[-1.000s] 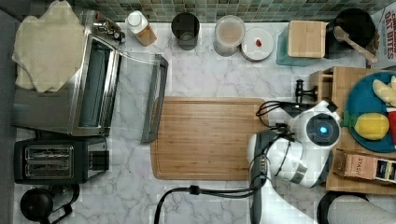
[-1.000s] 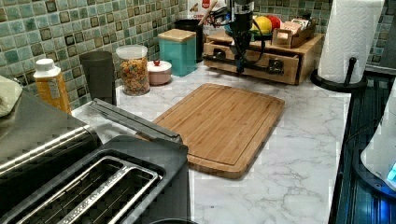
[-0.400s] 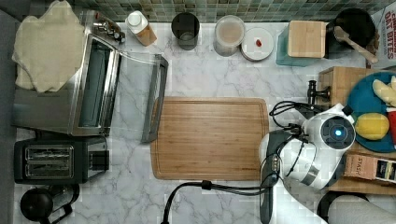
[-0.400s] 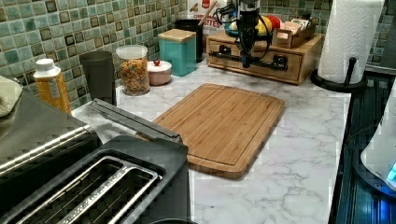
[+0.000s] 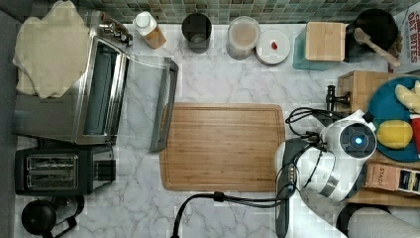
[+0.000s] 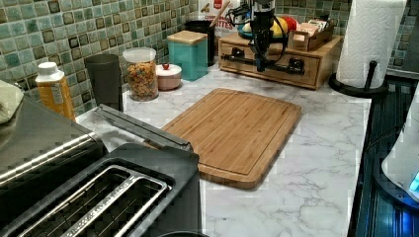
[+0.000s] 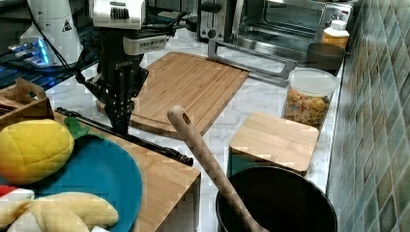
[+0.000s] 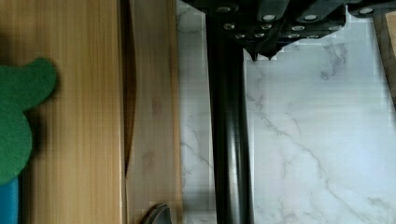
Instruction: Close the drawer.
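**Pressing on the drawer's handle bar**

Pointing straight down, the jaws are clenched together with nothing between them. In the wrist view their tips sit against the table-facing side of the black handle bar (image 8: 229, 140), about midway along its length as the left view shows it.

The drawer (image 6: 296, 74) lies directly behind that bar from the jaws, set in the front of the light wooden stand (image 7: 164, 183). It is almost fully in. The wrist view shows only a thin dark slit between the top edge of the drawer front and the top of the stand.

Beyond the drawer from the jaws, on top of the stand, a blue plate (image 7: 96, 179) carries a yellow toy fruit (image 7: 34, 150) and other toy food.

On the opposite side of the jaws, away from the stand, the cutting board (image 5: 223, 146) lies flat on the marble table (image 6: 316, 163), close to the jaws but not touching them. Bare marble shows directly beneath the jaws.

In the left view a teal box (image 6: 188, 54) with a wooden lid stands to the left of the jaws. A paper towel roll (image 6: 370, 39) stands to their right, just past the end of the stand.
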